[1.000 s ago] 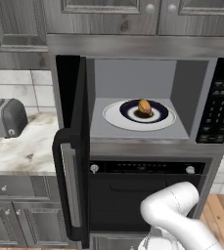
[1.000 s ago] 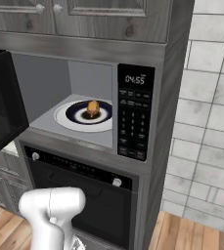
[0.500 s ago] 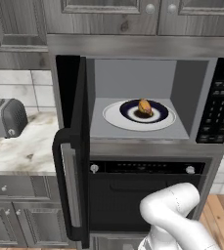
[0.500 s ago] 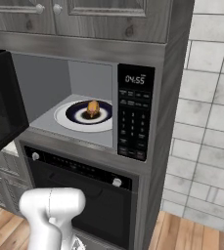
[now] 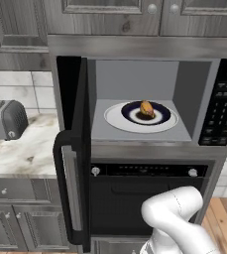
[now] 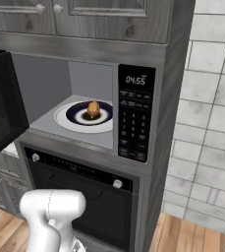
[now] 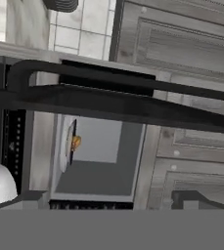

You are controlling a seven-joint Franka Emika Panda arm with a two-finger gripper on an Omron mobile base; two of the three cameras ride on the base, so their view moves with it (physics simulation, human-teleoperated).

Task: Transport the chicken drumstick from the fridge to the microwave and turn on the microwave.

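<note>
Golden-brown, the chicken drumstick (image 5: 146,108) is sitting on the dark blue plate (image 5: 160,113) inside the microwave (image 6: 133,118), whose door (image 5: 79,149) is hanging wide open at nine o'clock. I'm keeping the claw spread and empty, low below the oven (image 5: 149,196). I'm worrying about clipping the door's edge or long handle (image 7: 118,83) and pushing it off-line; open room is lying toward three o'clock.

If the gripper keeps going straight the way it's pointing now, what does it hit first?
Most likely the open microwave door: its dark edge and long black handle cross the hand view ahead of the cavity holding the chicken drumstick. Depth is hard to judge, so this is a guess.
</note>
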